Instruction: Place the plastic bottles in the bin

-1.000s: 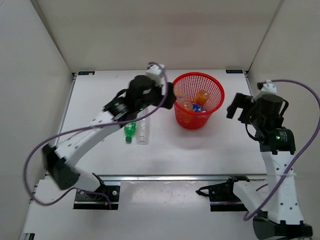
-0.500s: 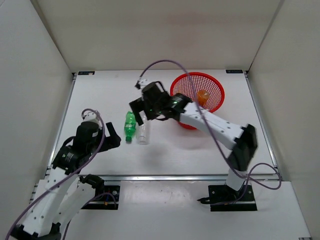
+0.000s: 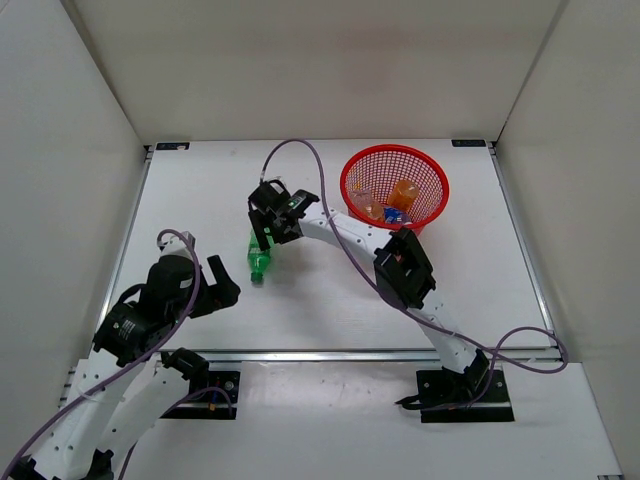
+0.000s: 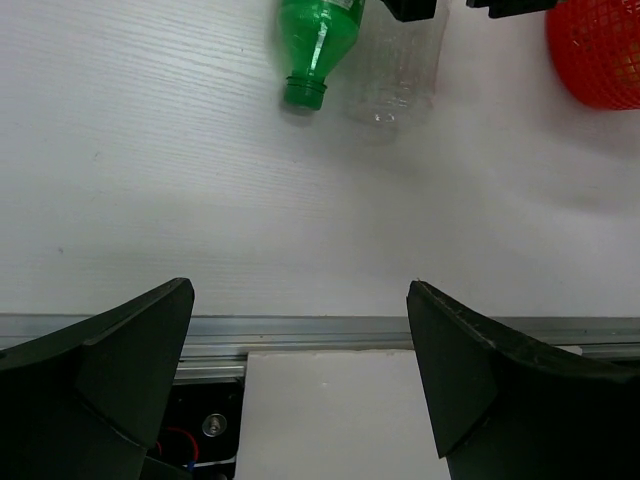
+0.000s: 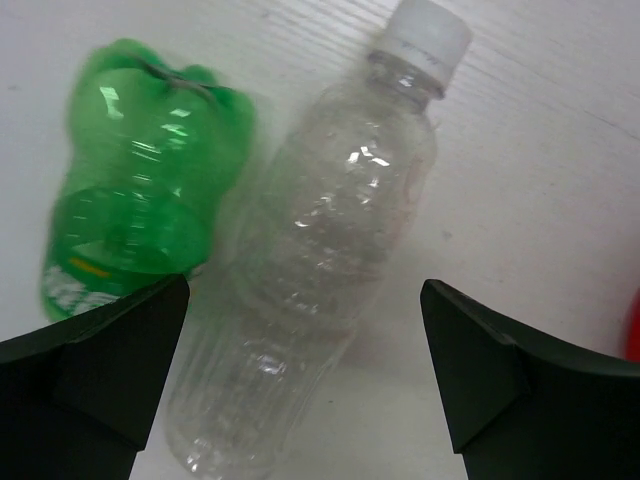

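Note:
The red mesh bin (image 3: 428, 182) stands at the back right and holds an orange bottle (image 3: 404, 190) and other bottles. A green bottle (image 3: 259, 262) lies on the table left of the bin. A clear white-capped bottle (image 5: 330, 240) lies beside the green bottle (image 5: 140, 180). My right gripper (image 3: 268, 222) hangs open just above the clear bottle, one finger on each side, not touching it. In the top view the arm hides most of the clear bottle. My left gripper (image 3: 222, 285) is open and empty at the near left. Its wrist view shows both bottles, green (image 4: 318, 40) and clear (image 4: 395, 75), ahead.
White walls enclose the table on three sides. A metal rail (image 4: 300, 330) runs along the near edge under my left gripper. The right arm stretches diagonally across the middle of the table, passing in front of the bin (image 4: 600, 60).
My right arm has swung from the right side across to the two bottles and come down over the clear one. My left arm has drawn back from the bin to the near left.

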